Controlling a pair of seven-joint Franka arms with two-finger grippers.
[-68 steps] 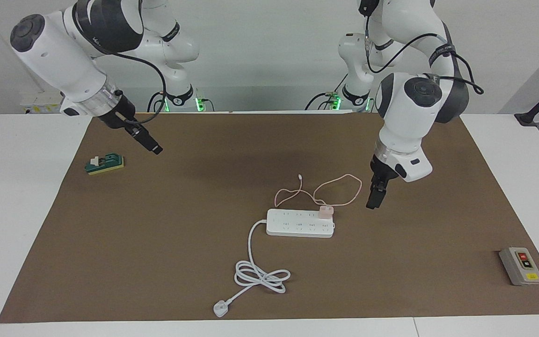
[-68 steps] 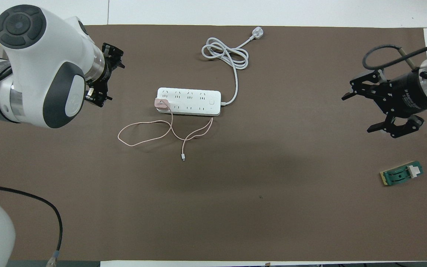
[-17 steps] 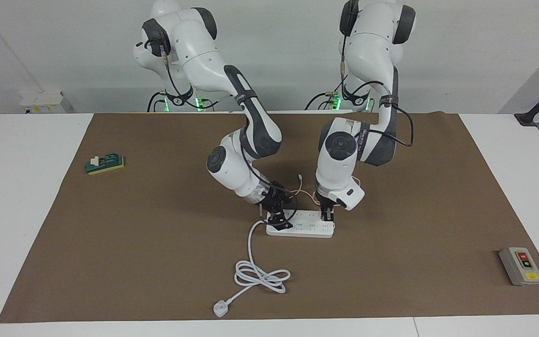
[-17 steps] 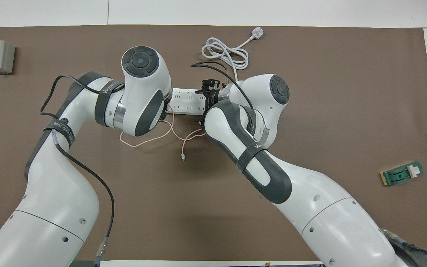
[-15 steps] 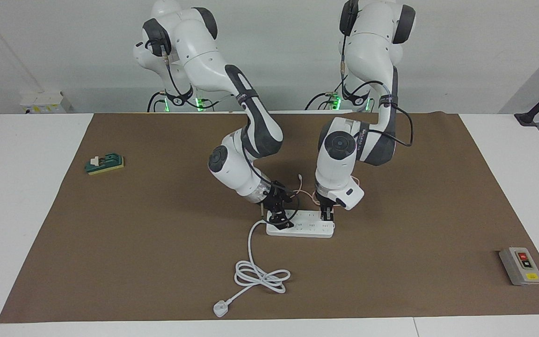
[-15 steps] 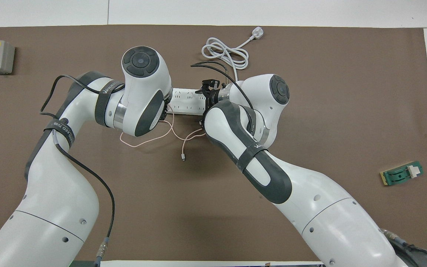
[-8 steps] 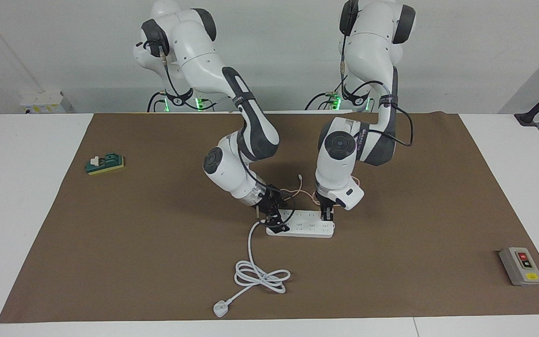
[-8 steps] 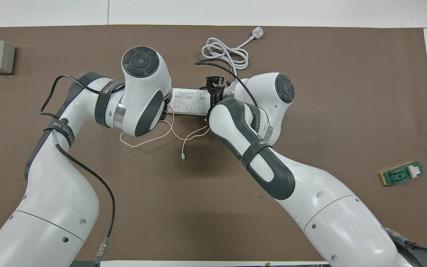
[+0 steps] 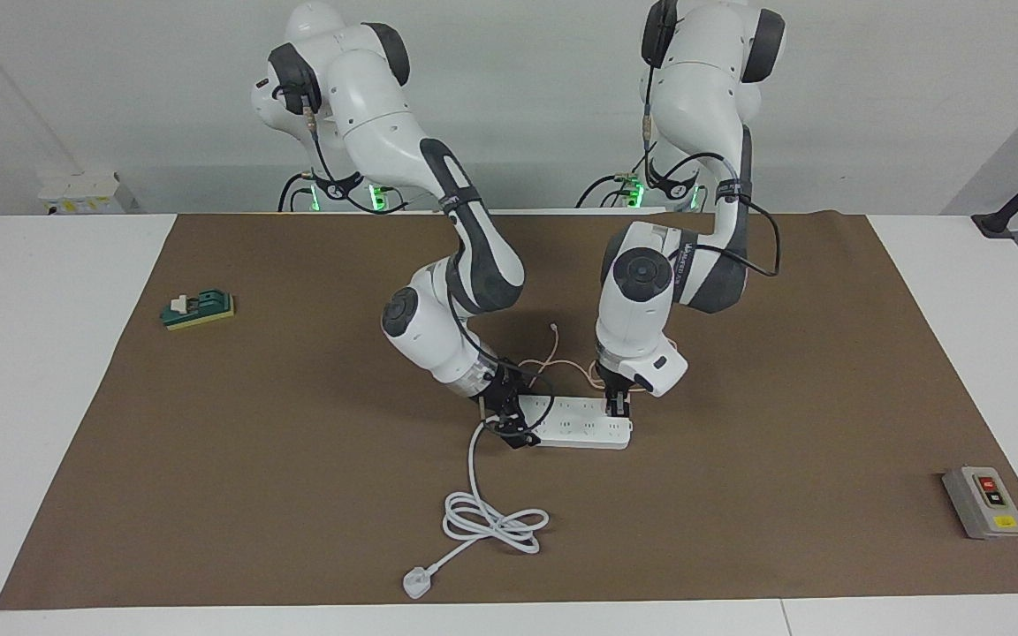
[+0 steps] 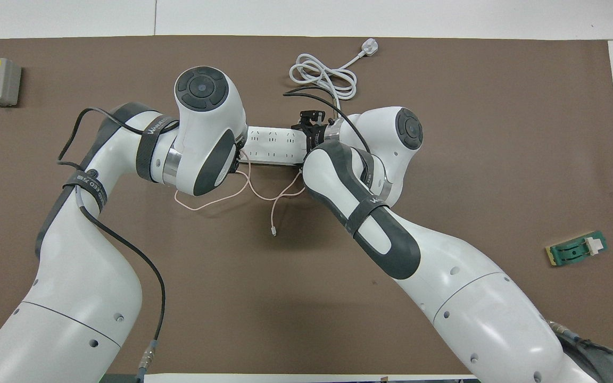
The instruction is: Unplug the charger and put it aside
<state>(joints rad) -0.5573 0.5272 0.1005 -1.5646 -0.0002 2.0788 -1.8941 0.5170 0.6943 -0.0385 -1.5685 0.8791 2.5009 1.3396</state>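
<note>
The white power strip [image 9: 575, 428] lies mid-table; it also shows in the overhead view [image 10: 274, 143]. The pink charger's cube sits at the strip's end toward the left arm, hidden by my left gripper [image 9: 619, 408], whose fingers stand close together on it. Its thin pink cable [image 9: 553, 355] loops nearer to the robots than the strip, and shows in the overhead view [image 10: 205, 199]. My right gripper [image 9: 507, 426] is down at the strip's other end, where the thick cord leaves, with its fingers spread astride the strip. In the overhead view the left arm's wrist covers the left gripper and the charger.
The strip's thick white cord [image 9: 491, 521] coils farther from the robots and ends in a white plug [image 9: 416, 583]. A grey switch box [image 9: 983, 502] lies toward the left arm's end of the table. A green block [image 9: 199, 309] lies toward the right arm's end.
My right gripper has come across to the strip's cord end and come lower. The pink cable's free end has shifted. My left gripper has come down onto the charger and closed.
</note>
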